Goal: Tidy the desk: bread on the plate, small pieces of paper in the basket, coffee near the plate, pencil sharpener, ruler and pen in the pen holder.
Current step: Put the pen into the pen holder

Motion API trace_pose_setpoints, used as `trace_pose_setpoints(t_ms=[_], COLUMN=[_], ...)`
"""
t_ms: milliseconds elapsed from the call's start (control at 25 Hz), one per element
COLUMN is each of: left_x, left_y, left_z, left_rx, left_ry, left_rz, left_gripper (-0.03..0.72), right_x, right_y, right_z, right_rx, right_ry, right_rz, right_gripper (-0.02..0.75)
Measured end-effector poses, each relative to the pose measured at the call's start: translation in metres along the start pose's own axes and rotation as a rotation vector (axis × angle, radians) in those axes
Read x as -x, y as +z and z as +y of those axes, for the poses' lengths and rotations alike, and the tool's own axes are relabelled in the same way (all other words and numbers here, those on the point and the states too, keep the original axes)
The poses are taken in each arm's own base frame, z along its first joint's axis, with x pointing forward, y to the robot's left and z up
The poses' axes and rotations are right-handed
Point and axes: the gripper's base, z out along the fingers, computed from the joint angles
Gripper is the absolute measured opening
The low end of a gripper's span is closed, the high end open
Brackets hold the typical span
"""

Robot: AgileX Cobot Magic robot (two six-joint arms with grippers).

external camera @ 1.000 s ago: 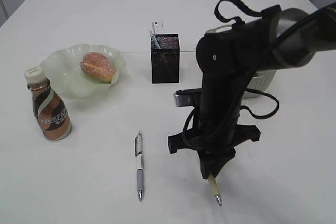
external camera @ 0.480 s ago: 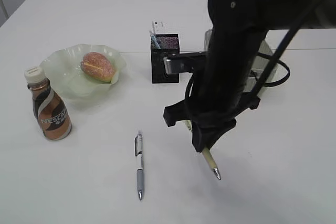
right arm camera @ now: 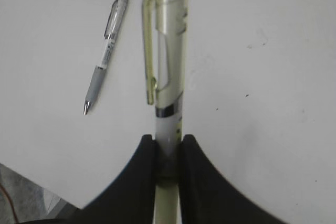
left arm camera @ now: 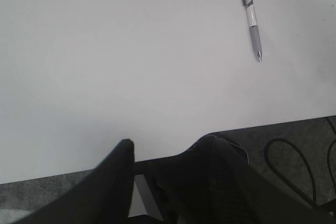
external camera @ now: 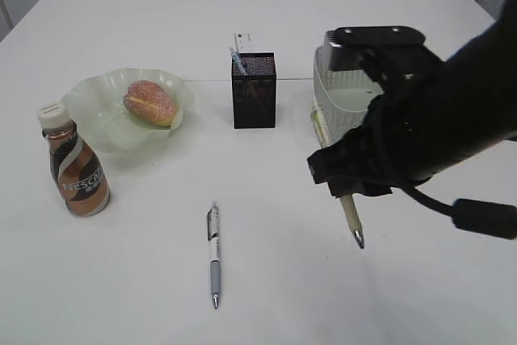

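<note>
Pens are what I am busy with: one with a yellowish clear barrel is clamped in my right pincer, and in the exterior view it hangs tip-down above the desk, just in front of the basket. A second, grey-gripped pen lies flat on the desk, well apart from my arm, pointing toward the front edge. The pen holder stands upright near the middle of the desk, left of the basket, with a few items sticking out of it. The bread sits in the plate at the left, and the coffee stands upright just in front of the plate's left side.

From my left wrist I see my left pincer low in the picture with its dark fingers standing apart and nothing between them, over the desk's near edge. The grey-gripped pen lies on the white top at the upper right.

From my right wrist, my two fingers press together on the pale lower barrel of the yellowish pen, whose clip faces left. The grey-gripped pen lies on the desk to the left of it.
</note>
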Motion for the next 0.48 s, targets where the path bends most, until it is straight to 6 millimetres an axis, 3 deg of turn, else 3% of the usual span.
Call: trace_pose_setpoints(t_ms=[240,480], left_x=[0.0,0.0], left_y=[0.0,0.0], left_z=[0.0,-0.001], left_rx=[0.0,-0.013], left_ry=[0.0,-0.004], left_rz=[0.0,0.002], left_gripper=[0.349,0.344], right_x=[-0.006,0.018], right_y=[-0.019,-0.016], right_z=[-0.007,-0.003], right_rx=[-0.013,0.005], right_ry=[-0.09,-0.189], right_rz=[-0.34,-0.632], right_gripper=[0.057,0.057])
